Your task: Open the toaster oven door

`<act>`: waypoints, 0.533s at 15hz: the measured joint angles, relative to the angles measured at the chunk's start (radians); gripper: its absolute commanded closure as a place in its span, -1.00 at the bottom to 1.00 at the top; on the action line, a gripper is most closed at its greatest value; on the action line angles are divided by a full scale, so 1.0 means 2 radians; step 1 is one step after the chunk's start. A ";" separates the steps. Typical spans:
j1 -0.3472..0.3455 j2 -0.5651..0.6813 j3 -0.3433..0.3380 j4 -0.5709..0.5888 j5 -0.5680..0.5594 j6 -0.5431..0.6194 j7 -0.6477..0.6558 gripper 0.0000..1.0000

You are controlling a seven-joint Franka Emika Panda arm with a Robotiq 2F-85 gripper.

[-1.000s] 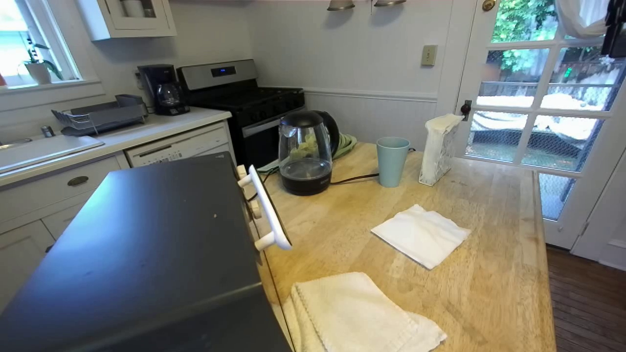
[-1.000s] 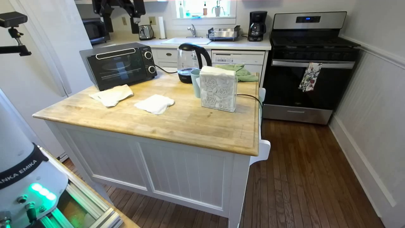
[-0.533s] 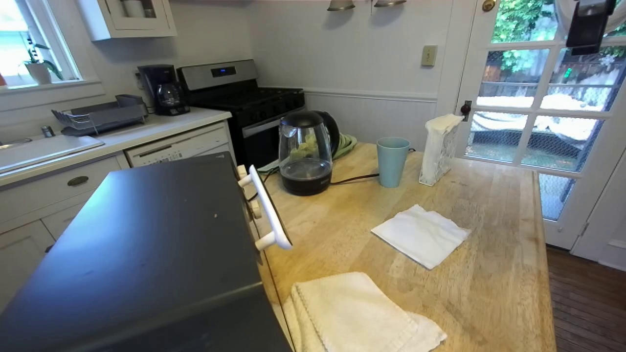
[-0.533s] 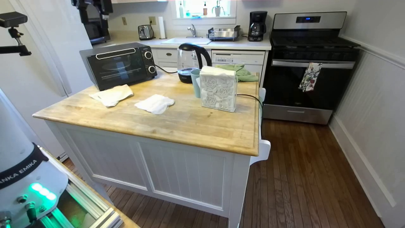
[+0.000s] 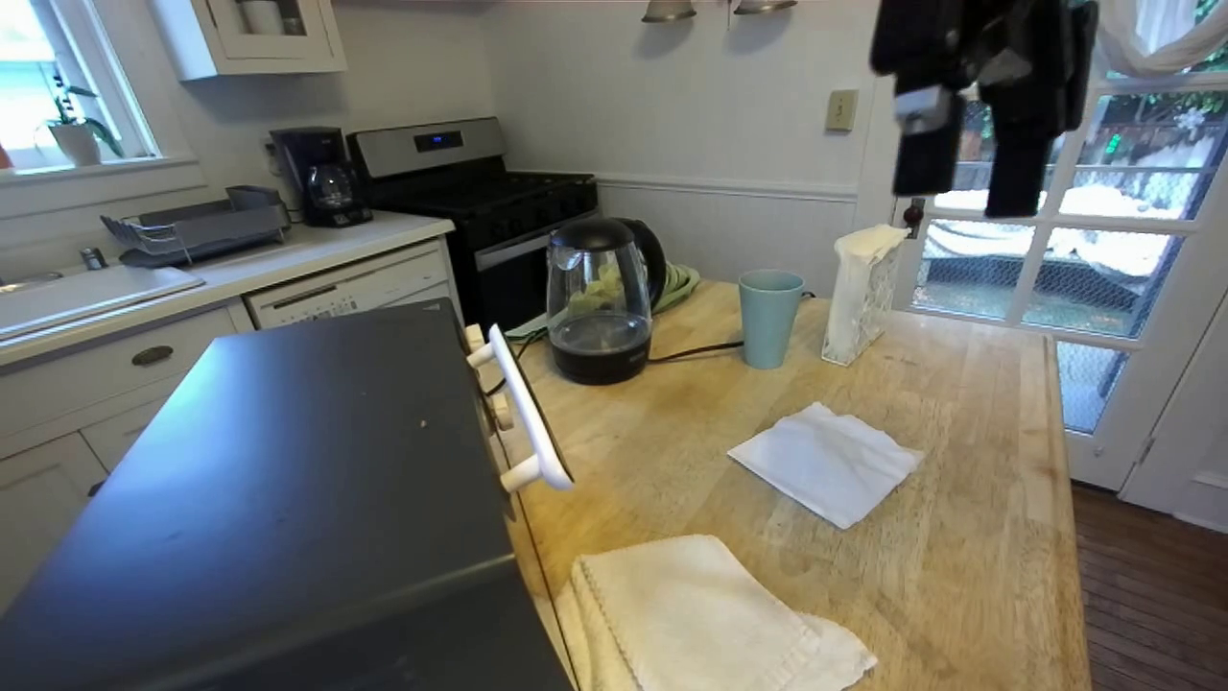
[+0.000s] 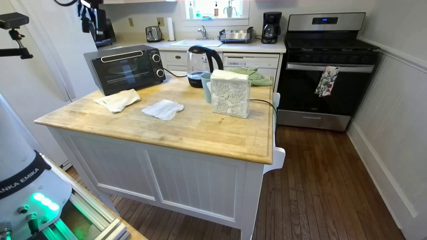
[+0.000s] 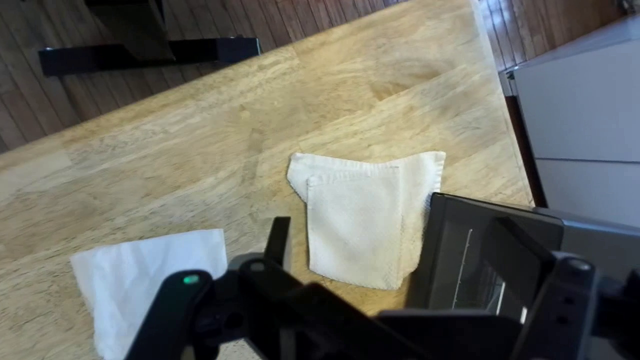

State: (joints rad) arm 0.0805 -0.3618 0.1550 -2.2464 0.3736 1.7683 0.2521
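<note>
Currently the toaster oven (image 5: pixel 288 451) stands on the wooden tabletop (image 6: pixel 186 130), door (image 6: pixel 126 72) closed. Near it, the glass kettle (image 5: pixel 600 293) holds some clear liquid (image 5: pixel 597 338); farther off, a rose-patterned holder (image 6: pixel 230 97) bears white napkins (image 6: pixel 229 75). The gripper (image 5: pixel 971 189) hangs above the tabletop, fingers (image 5: pixel 1017 178) apart.

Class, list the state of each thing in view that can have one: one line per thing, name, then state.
Toaster oven door, shut
Claw, open, holding nothing
Glass kettle, upright, closed, partly filled
Teal cup, upright; contents not visible
Cream cloth, loosely folded
White napkin, lying flat
Napkin holder, upright, stocked
Green cloth, bunched up
Stove display, lit
Stove oven door, shut
Dishwasher, shut
</note>
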 measured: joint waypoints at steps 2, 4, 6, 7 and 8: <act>0.007 0.029 0.014 0.005 0.016 0.047 0.018 -1.00; 0.016 0.058 0.027 0.011 0.018 0.096 0.025 -1.00; 0.023 0.080 0.036 0.017 0.018 0.120 0.028 -1.00; 0.023 0.086 0.037 0.020 0.018 0.122 0.028 -1.00; 0.023 0.088 0.037 0.022 0.018 0.122 0.028 -1.00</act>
State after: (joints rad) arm 0.1268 -0.1855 0.2282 -2.2026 0.4088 2.0129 0.3080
